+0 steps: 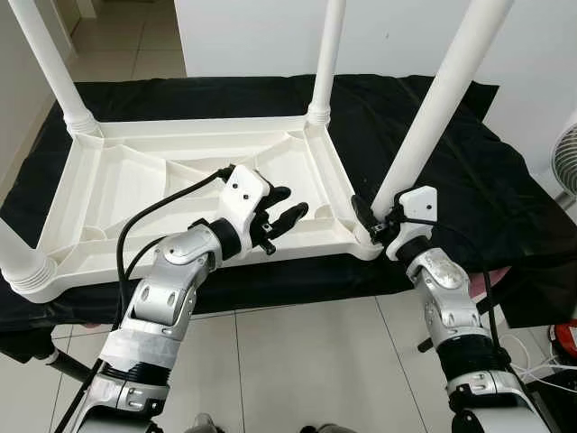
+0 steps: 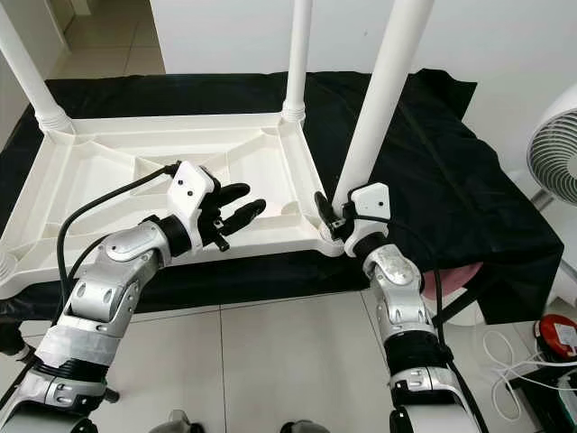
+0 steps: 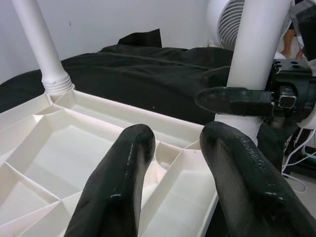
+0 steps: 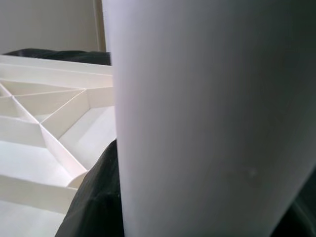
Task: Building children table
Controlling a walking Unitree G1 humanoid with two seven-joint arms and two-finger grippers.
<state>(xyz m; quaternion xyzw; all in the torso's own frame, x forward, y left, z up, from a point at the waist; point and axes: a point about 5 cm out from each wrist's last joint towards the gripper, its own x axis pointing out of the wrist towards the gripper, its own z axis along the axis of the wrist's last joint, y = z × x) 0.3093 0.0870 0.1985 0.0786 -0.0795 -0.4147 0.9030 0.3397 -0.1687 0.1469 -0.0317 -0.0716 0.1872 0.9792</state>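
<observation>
A white plastic children's table (image 1: 180, 263) lies upside down on a black cloth, its legs pointing up. My right gripper (image 1: 379, 221) is shut around the base of the near right leg (image 1: 433, 117), where the leg meets the table's front right corner. The right wrist view shows that leg (image 4: 207, 113) very close up. My left gripper (image 1: 290, 202) hovers open over the ribbed underside near the front rim, fingers (image 3: 123, 182) pointing toward the held leg (image 3: 256, 44) with nothing between them.
Three more legs stand up: far left (image 1: 50, 63), far right (image 1: 326, 54) and near left (image 1: 18, 257). The black cloth (image 1: 469, 180) covers a low platform. A white fan (image 2: 554, 153) stands at the right, with cables and a red object (image 2: 554, 334) on the tiled floor.
</observation>
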